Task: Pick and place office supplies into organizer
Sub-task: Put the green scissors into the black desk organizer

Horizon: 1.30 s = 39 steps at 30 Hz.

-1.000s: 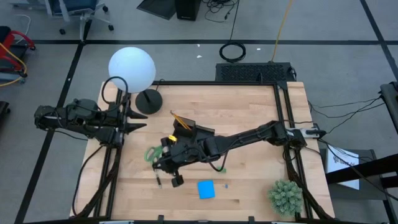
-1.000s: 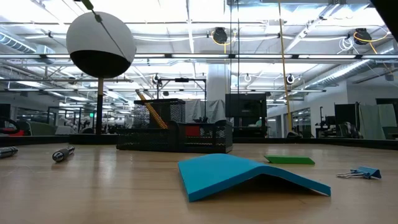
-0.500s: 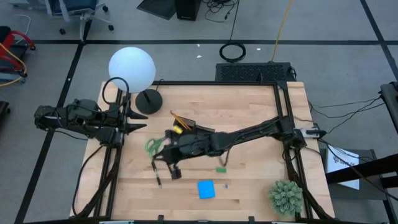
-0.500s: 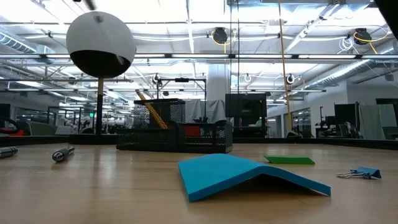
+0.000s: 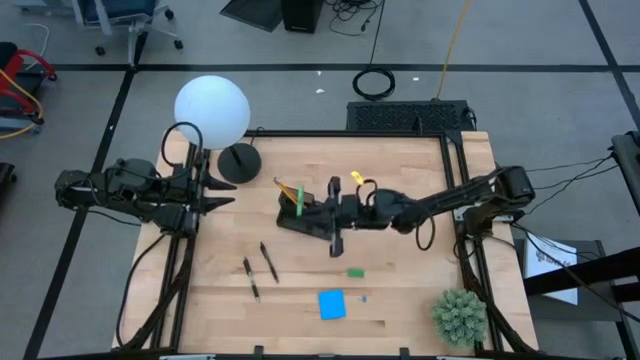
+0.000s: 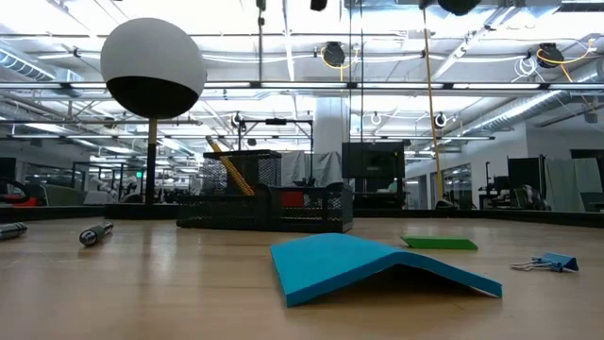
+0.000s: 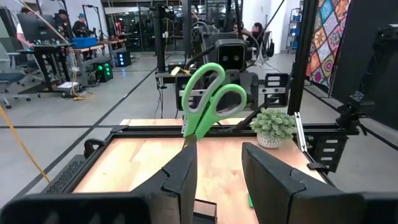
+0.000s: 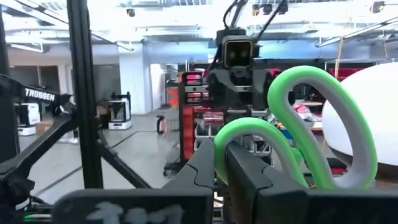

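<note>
My right gripper is shut on the green-handled scissors and holds them above the black organizer, which has an orange pencil standing in it. In the left wrist view the scissors hang with handles up and blades down. Two dark pens, a blue sticky-note pad and a green eraser lie on the table. My left gripper waits open at the left edge, its fingers pointing at the scissors. My right gripper pinches the scissors by the green handle, at the edge of the smaller loop, between its two fingers. The fingers come nearly level from the table's right. The scissors are lifted clear, handle loops up, blades pointing down.
A white globe lamp with a round black base stands at the far left. A green potted plant sits at the near right corner. A small blue binder clip lies beside the eraser.
My right gripper has drawn back from the near-left part of the table toward the right and far edge and tipped from a downward slant to nearly level. The scissors went with it, raised higher in the air and now upright over the organizer. Both pens now show uncovered.
</note>
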Each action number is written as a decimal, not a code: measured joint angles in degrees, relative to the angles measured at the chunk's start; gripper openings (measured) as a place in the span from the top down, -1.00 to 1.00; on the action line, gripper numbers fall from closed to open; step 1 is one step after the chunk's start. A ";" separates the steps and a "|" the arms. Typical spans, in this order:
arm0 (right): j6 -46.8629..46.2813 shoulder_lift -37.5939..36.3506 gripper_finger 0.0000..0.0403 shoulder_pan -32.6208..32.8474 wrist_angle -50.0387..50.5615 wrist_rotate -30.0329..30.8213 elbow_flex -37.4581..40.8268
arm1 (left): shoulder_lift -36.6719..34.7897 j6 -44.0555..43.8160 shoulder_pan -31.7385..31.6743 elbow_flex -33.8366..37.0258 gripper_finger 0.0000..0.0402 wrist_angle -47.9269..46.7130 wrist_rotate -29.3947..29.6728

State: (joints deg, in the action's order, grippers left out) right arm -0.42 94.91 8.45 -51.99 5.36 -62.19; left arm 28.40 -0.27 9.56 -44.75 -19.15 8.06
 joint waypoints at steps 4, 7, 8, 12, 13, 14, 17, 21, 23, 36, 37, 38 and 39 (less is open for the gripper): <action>-4.02 -0.02 0.95 -2.61 1.40 -4.00 0.04 | 0.02 0.02 0.00 0.00 0.37 0.03 0.04; -4.80 -0.04 0.95 -4.48 5.71 -5.08 0.04 | 0.02 0.02 0.00 0.00 0.37 -0.03 0.04; -5.17 0.03 0.95 -4.85 6.88 -5.20 0.07 | 0.02 0.02 0.00 0.00 0.37 -0.10 0.04; -4.12 0.02 0.95 -5.00 7.32 -5.63 0.12 | 0.02 0.03 0.00 0.00 0.37 -0.33 0.04; -3.83 -0.02 0.95 -4.96 6.86 -5.66 0.11 | 0.02 0.02 0.00 0.00 0.37 -0.33 0.04; -3.82 -0.02 0.95 -4.96 6.63 -5.68 0.11 | 0.02 0.02 0.00 0.00 0.37 -0.33 0.04; -4.48 0.00 0.95 -5.02 7.40 -5.68 0.14 | 0.02 0.04 0.00 0.00 0.37 -0.43 0.04; -6.01 0.67 0.95 -5.07 3.80 -5.67 1.88 | 0.07 0.07 0.00 0.00 0.37 -0.46 0.07; -6.82 0.93 0.95 -5.17 2.07 -5.70 3.58 | 0.09 0.07 0.00 0.00 0.37 -0.42 0.51; -8.69 2.07 0.95 -7.32 -3.70 -5.92 6.97 | 0.09 0.22 0.00 -0.02 0.37 -0.31 1.07; -9.05 2.69 0.95 -7.53 -4.65 -5.90 6.92 | 0.09 0.22 0.00 -0.02 0.37 -0.32 1.07; -9.41 3.19 0.95 -7.76 -5.10 -6.19 6.90 | 0.09 0.22 0.00 -0.02 0.37 -0.30 1.07; -9.82 3.78 0.95 -7.92 -5.38 -7.15 6.94 | 0.09 0.22 0.00 -0.02 0.37 -0.31 1.07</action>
State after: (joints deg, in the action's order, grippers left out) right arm -10.24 98.69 0.53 -57.37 -1.79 -55.26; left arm 28.49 -0.05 9.56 -44.77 -19.46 9.13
